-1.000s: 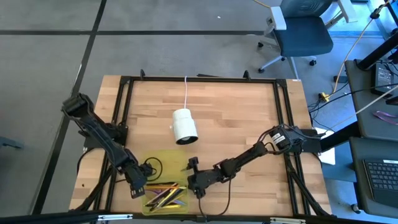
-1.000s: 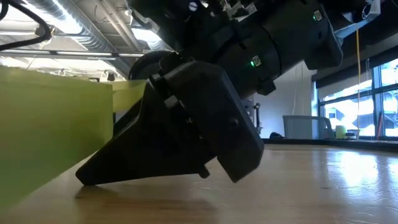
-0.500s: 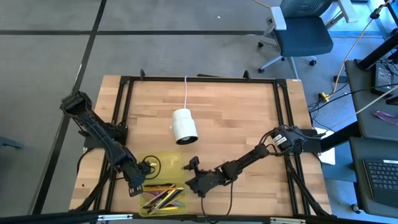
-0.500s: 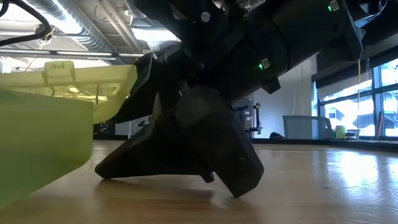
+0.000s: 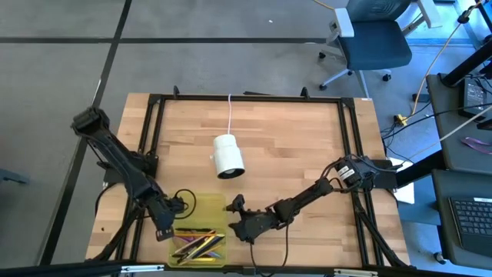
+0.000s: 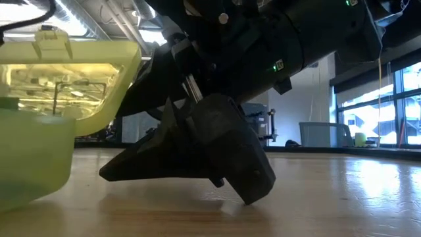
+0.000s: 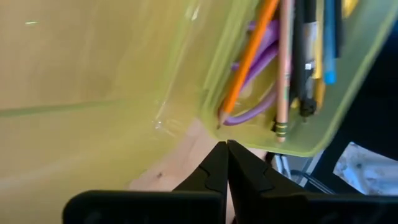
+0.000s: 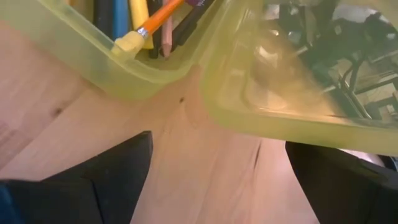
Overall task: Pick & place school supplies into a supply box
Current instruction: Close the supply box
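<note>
**Lid half-raised between both arms**

While you look down from the high view, note the supply box [image 5: 201, 243] at the near edge of the tabletop [image 5: 292, 154], left of centre, its long axis running left to right. Pens and pencils [image 5: 198, 245] lie in its tray, mostly along that axis. The lid [image 5: 201, 206] stands on the far side of the tray. The left end effector [image 5: 164, 228] sits at the box's left end; the right end effector [image 5: 240, 229] sits just off its right end. Both are about equally close, so judge the lid as the thing the coming move turns on. The white cylinder [image 5: 227, 155] on its cord lies well apart, farther up the tabletop.

From the low view, you see the lid [image 6: 72, 82] raised and tilted above the tray wall [image 6: 29, 158], with a dark end effector [image 6: 191, 155] held just above the wood just right of it.

Through the left wrist view, the left fingers [image 7: 214, 169] are pressed together with nothing between them, pointing at the tray's corner, where an orange pencil [image 7: 249, 59] and purple scissor handles [image 7: 258, 62] show.

Through the right wrist view, the right fingers [image 8: 118, 165] stand wide apart and empty, the gap facing the tray and lid hinge side.
</note>
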